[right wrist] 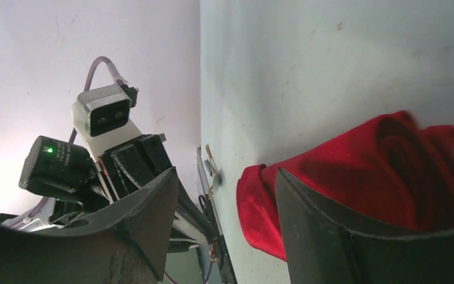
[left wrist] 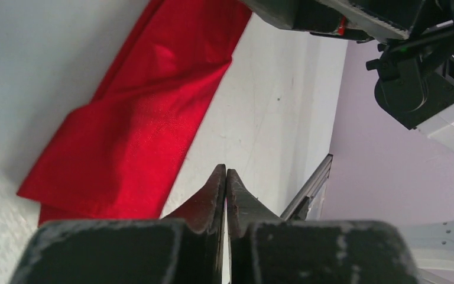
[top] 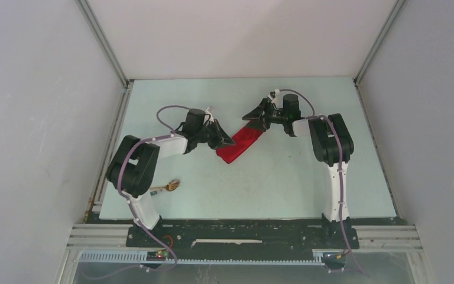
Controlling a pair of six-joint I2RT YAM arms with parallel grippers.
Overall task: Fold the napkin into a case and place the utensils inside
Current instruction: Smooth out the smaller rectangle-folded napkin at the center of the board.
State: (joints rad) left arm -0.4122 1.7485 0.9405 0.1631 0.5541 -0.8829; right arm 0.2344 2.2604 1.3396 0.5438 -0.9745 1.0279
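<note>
The red napkin lies on the table folded into a narrow slanted strip, the case. It fills the left of the left wrist view. My left gripper is shut and empty, just beside the strip's left edge; its tips are pressed together. My right gripper is open at the strip's far end. In the right wrist view the bunched red cloth sits behind one finger, and its end shows in the gap. The wooden fork lies by the left arm's base. I cannot make out the teal utensil.
The pale table is walled on three sides by grey panels. A metal rail runs along the near edge at the arm bases. The left arm's wrist camera shows in the right wrist view, close by.
</note>
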